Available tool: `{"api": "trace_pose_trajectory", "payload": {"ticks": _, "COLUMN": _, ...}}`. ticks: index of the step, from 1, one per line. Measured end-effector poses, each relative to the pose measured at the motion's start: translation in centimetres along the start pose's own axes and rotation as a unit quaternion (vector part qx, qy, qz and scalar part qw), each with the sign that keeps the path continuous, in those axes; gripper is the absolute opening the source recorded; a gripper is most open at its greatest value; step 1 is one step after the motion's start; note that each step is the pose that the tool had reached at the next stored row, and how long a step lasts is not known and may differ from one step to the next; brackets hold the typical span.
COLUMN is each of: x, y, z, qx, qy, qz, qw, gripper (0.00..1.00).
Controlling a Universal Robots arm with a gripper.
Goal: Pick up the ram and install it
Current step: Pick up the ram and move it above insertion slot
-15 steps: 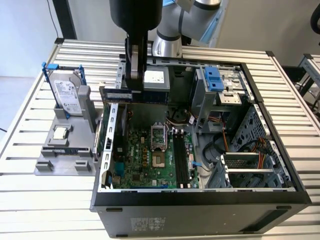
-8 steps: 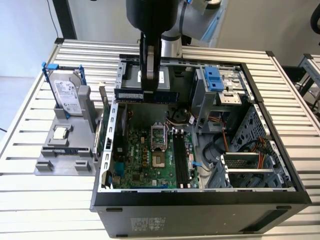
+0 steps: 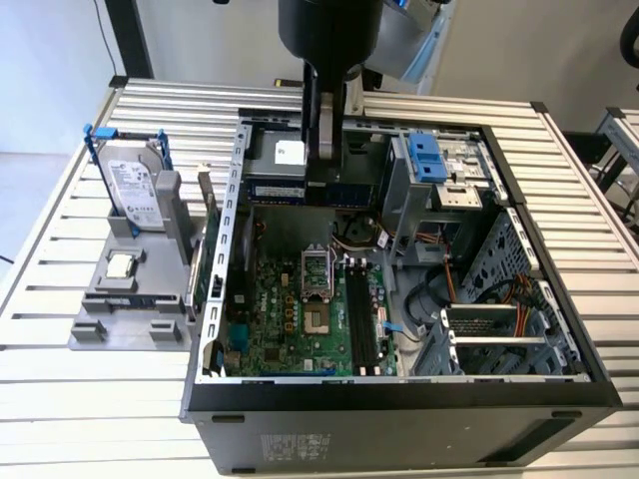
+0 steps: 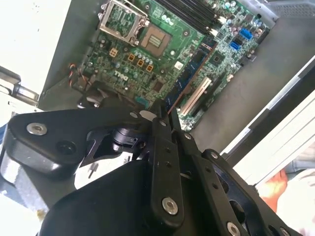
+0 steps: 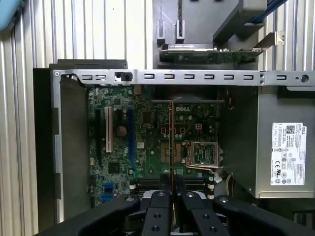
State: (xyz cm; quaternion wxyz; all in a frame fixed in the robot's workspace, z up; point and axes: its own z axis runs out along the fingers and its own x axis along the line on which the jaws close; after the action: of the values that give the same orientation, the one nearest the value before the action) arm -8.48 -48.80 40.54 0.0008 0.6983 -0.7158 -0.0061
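Dark blue-green, the ram (image 5: 171, 142) sits clamped edge-on in the gripper (image 5: 171, 195) above the motherboard (image 5: 147, 132), so the carry step appears in hand, calling for alignment over the black memory slots (image 3: 361, 314).

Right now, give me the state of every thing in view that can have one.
ram: gripped edge-on, not yet seated.
pincer: shut on the ram.
memory slots: empty.
processor socket: cover lifted open.
computer case: lying flat, side open.
hard drive: standing upright in the grey stand, outside the case.
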Motion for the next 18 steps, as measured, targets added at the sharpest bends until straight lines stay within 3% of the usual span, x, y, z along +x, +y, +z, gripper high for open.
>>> {"api": "trace_pose_trajectory", "payload": {"ticks": 9, "x": -0.05, "y": -1.97, "z": -0.02, "qx": 0.0000, "qy": 0.0000, "qz": 0.000, "qw": 1.00000, "gripper": 0.00}}
{"api": "trace_pose_trajectory", "payload": {"ticks": 18, "x": -0.08, "y": -3.39, "z": -0.03, "qx": 0.0000, "qy": 0.0000, "qz": 0.000, "qw": 1.00000, "gripper": 0.00}}
